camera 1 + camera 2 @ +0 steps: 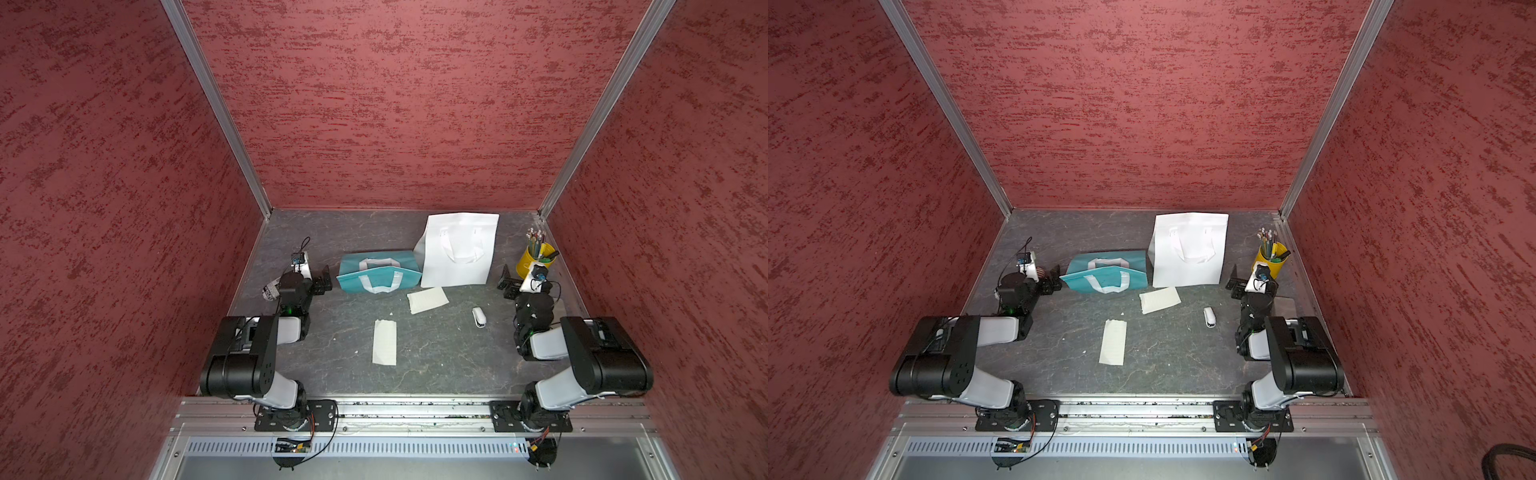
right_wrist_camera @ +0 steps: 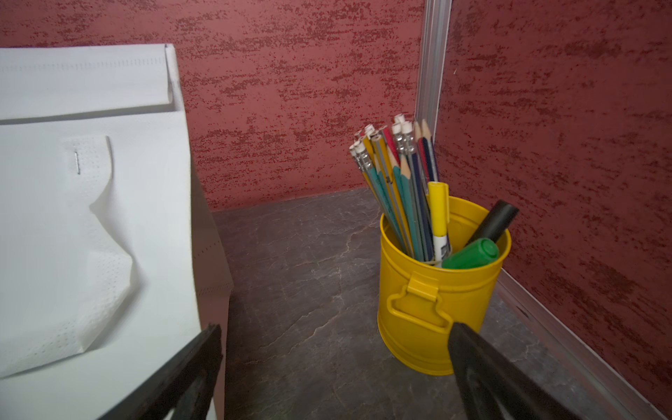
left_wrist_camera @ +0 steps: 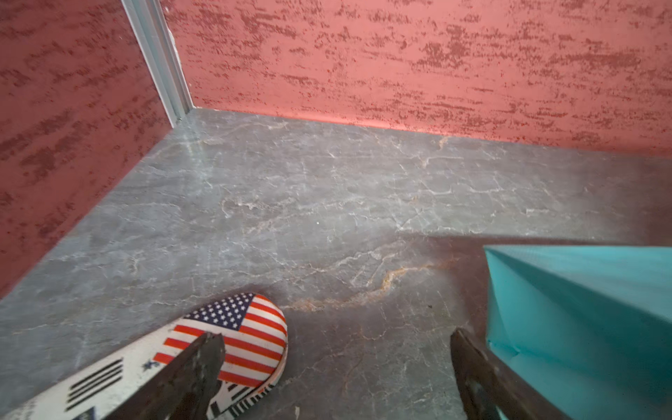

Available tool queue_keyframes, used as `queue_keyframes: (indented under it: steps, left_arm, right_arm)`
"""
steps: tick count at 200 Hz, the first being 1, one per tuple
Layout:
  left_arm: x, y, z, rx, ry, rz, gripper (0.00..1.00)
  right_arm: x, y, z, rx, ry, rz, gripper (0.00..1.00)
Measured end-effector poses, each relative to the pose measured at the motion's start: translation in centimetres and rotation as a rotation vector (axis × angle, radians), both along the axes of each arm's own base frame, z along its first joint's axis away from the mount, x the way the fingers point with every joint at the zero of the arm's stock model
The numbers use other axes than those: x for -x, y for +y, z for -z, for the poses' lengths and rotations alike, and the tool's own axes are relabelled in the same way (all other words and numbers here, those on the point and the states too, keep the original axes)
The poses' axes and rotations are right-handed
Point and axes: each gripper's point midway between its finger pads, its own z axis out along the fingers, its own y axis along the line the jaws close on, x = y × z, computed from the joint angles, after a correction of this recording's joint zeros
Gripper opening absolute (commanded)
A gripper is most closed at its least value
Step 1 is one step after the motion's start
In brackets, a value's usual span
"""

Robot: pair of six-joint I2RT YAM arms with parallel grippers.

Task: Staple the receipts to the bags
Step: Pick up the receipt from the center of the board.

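**Table** (image 1: 332,374): grey stone-look top, red walls on three sides, beneath both arms.

**White bag** (image 1: 457,266) (image 1: 1187,266): larger of the bags, upright, loop handle on front face. Just beside R pincer (image 1: 505,277) (image 1: 1233,277), on side toward L arm. R wrist view: bag's near edge (image 2: 54,254) running under one finger (image 2: 189,371); contact not discernible.

**Teal bag** (image 1: 380,271) (image 1: 1104,272): smaller, white handles, flat. Just beside L pincer (image 1: 326,278) (image 1: 1054,278), on side toward R arm. L wrist view: teal corner (image 3: 582,309) right against one finger (image 3: 476,374); touching or not, cannot tell.

**L pincer:** low over table, jaws spread wide, nothing btwn them. **R pincer:** same, spread wide, nothing held.

**Yellow cup** (image 1: 530,259) (image 2: 429,309): pencils & markers inside. Just past R pincer's outer finger, in corner away from L arm.

**Flag-print item** (image 3: 247,327): rounded end, partly under L pincer's outer finger, on side away from teal bag.

**Receipts:** off-white slips, both loose on table.
- **Far receipt** (image 1: 427,300) (image 1: 1159,300): btwn pincers, closer to R pincer, a little back toward arm bases, one corner at white bag's near edge.
- **Near receipt** (image 1: 385,343) (image 1: 1113,343): well back of both pincers, approx. midway btwn arms, apart from both bags.

**Stapler** (image 1: 478,317) (image 1: 1209,317): small, white. Near R pincer, back toward R arm base, apart from both receipts.
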Motion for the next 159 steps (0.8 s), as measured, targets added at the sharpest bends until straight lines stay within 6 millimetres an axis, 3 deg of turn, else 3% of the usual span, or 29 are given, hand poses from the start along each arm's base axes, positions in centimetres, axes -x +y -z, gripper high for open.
queue_keyframes:
  steps: [13, 29, 58, 80, 97, 115, 134, 159]
  left_arm:
    - [0.0, 0.5, -3.4, 0.009, -0.033, -0.032, 1.0]
    - [0.4, 1.1, -10.1, 0.041, -0.113, -0.061, 1.0]
    - [4.0, 0.0, -22.1, 0.105, -0.261, -0.019, 1.0]
    - [8.1, -3.3, -26.7, 0.153, -0.292, 0.102, 1.0]
    - [10.9, -6.5, -27.8, 0.21, -0.262, 0.226, 1.0]
    - [12.8, -10.4, -27.0, 0.278, -0.167, 0.359, 1.0]
    - [15.1, -15.1, -23.4, 0.341, 0.012, 0.491, 1.0]
    - [19.0, -20.1, -17.2, 0.36, 0.266, 0.593, 1.0]
  right_arm:
    - [0.1, 0.0, -0.1, 0.002, 0.002, 0.004, 0.99]
    - [0.1, 0.1, -1.2, 0.009, -0.003, 0.008, 0.99]
    - [0.4, 0.9, -8.0, -0.001, -0.144, -0.006, 0.99]
    - [1.4, 1.8, -12.6, -0.026, -0.233, -0.047, 0.99]
    - [2.0, 2.6, -14.9, -0.041, -0.252, -0.097, 0.99]
    - [2.7, 4.2, -16.3, -0.061, -0.24, -0.184, 0.99]
    - [3.6, 6.2, -16.8, -0.093, -0.21, -0.294, 0.98]
    - [4.9, 9.0, -15.7, -0.155, -0.132, -0.429, 0.95]
